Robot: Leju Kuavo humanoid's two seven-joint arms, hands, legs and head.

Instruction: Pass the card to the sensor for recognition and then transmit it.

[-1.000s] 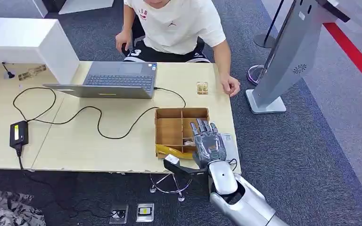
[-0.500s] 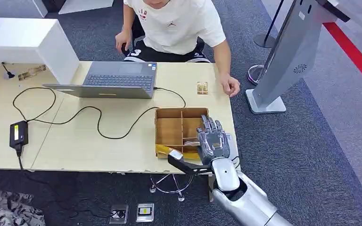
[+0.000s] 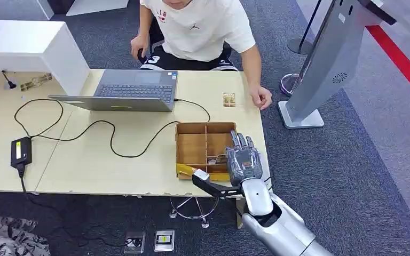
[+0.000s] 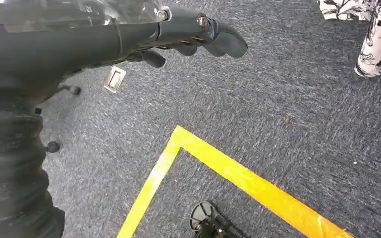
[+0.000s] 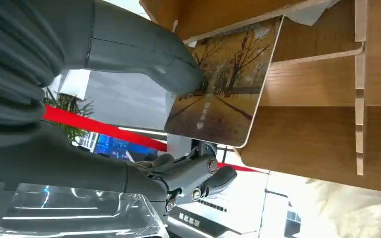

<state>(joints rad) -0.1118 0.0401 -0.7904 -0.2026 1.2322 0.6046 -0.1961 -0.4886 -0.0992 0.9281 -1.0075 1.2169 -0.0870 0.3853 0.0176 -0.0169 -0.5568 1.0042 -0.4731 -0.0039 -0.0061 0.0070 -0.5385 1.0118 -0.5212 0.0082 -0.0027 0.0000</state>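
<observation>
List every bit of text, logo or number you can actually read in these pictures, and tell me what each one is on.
"3": white number on the seated person's dark shorts.
Red print on the person's white shirt: too small to read.
Label on the black power adapter: too small to read.
White characters on the card that the right hand touches: blurred, unreadable.
White lettering on the dark sign behind: blurred, unreadable.

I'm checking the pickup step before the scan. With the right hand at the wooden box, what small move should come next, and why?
Probably close the fingers onto the card. The right hand is over the wooden box, its thumb already against the card's face while the fingers sit apart from it, so the card looks touched but not yet pinched.
</observation>
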